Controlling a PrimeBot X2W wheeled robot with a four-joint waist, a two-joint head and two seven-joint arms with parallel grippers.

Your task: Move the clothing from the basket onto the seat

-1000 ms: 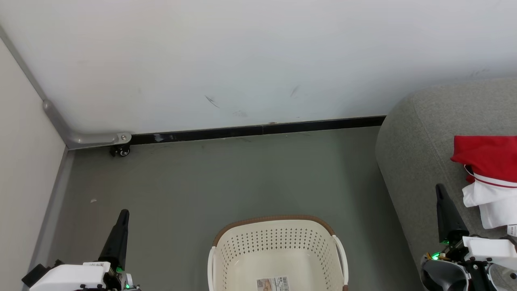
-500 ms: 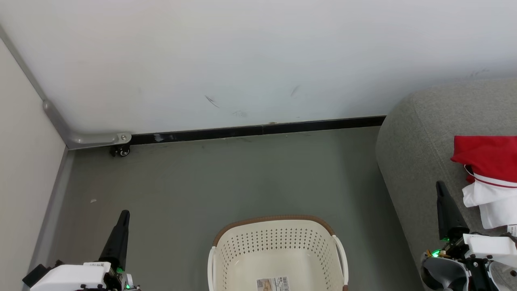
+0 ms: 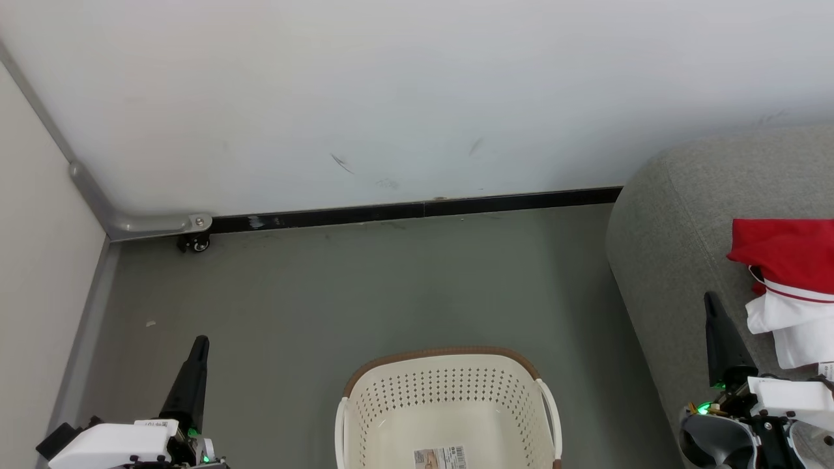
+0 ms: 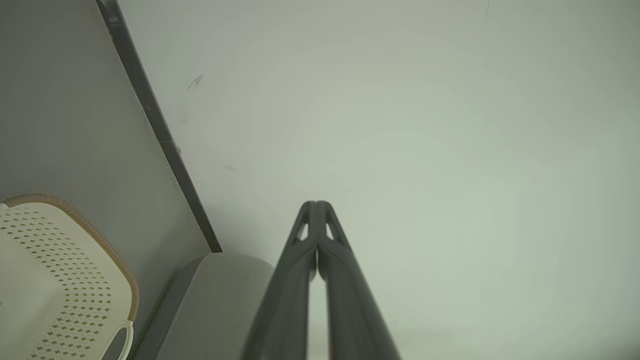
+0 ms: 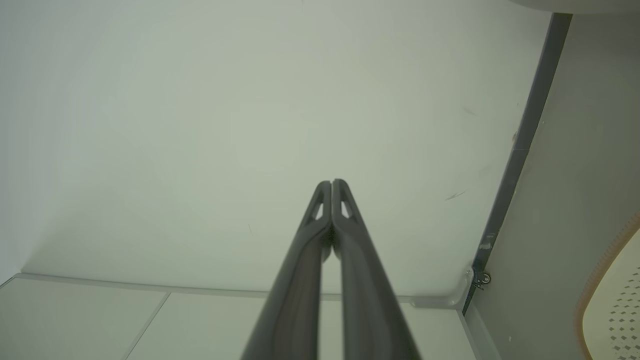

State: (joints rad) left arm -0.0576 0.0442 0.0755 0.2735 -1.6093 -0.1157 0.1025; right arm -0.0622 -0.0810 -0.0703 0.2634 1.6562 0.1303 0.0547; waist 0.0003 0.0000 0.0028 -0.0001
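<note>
clothing (image 3: 785, 257): on the seat (image 3: 677, 215), at the right edge of the head view and cut by the frame. Red part is farther from the robot, white folds nearer, white tag (image 3: 826, 370) at the near end. Visible long axis runs near-to-far; full extent cannot be told.
seat: grey, right side, rounded corner toward the wall (image 3: 391, 98). Beside the basket (image 3: 443, 352), not touching it.
basket: on the floor (image 3: 391, 280), bottom centre, upright with mouth up. Brown rim on the far side, handles left and right, label sticker (image 3: 440, 457) on the bare bottom. Near part is cut by the frame.
left gripper (image 3: 201, 340): lower left, over the floor. Fingers pressed together, empty, pointing at the wall. Well apart from the basket.
right gripper (image 3: 709, 296): lower right, in front of the seat's side. Fingers clenched tip to tip, empty, pointing at the wall. Just beside the white folds, gap visible.
</note>
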